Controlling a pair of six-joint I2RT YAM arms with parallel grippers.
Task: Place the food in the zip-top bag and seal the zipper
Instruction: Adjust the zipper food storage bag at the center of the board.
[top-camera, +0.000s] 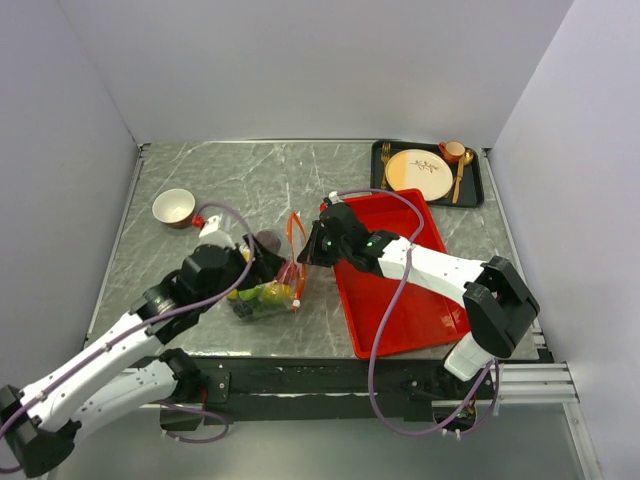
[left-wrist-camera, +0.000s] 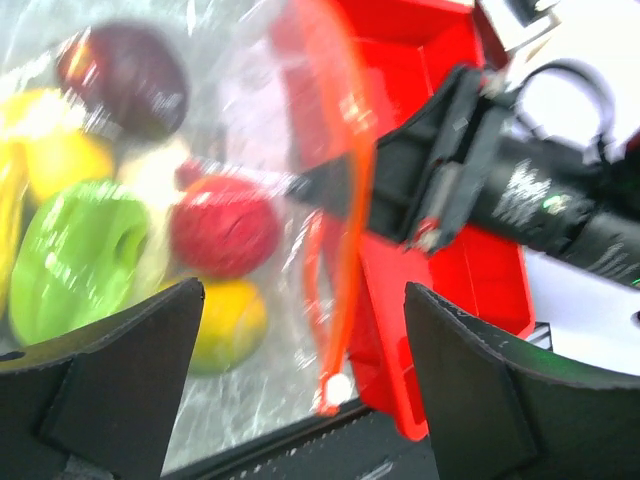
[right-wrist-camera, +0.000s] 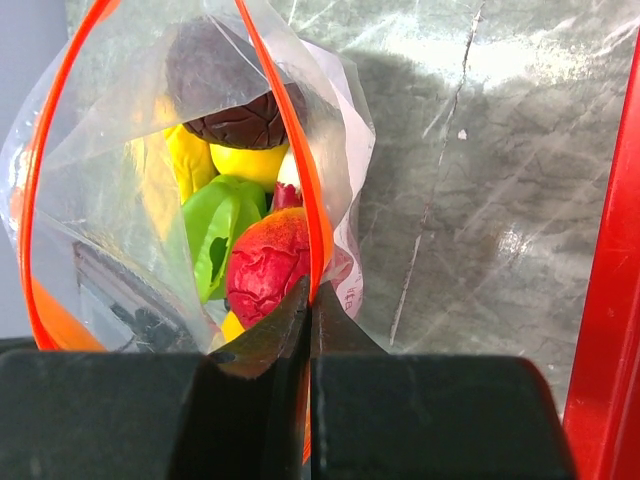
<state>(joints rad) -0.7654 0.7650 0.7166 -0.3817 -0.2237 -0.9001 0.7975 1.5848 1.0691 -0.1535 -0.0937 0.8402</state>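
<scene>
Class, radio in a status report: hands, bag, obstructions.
Right hand shut on zipper. Left hand open by zip-top bag. Food inside, mouth unsealed. No obstruction seen.

Food (left-wrist-camera: 220, 225) blurred inside bag (left-wrist-camera: 255, 95)

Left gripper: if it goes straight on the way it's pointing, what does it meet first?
Most likely the bag, around its zipper, with the red fruit just behind the plastic. The left gripper is open and aimed at it; how far off is unclear.
</scene>
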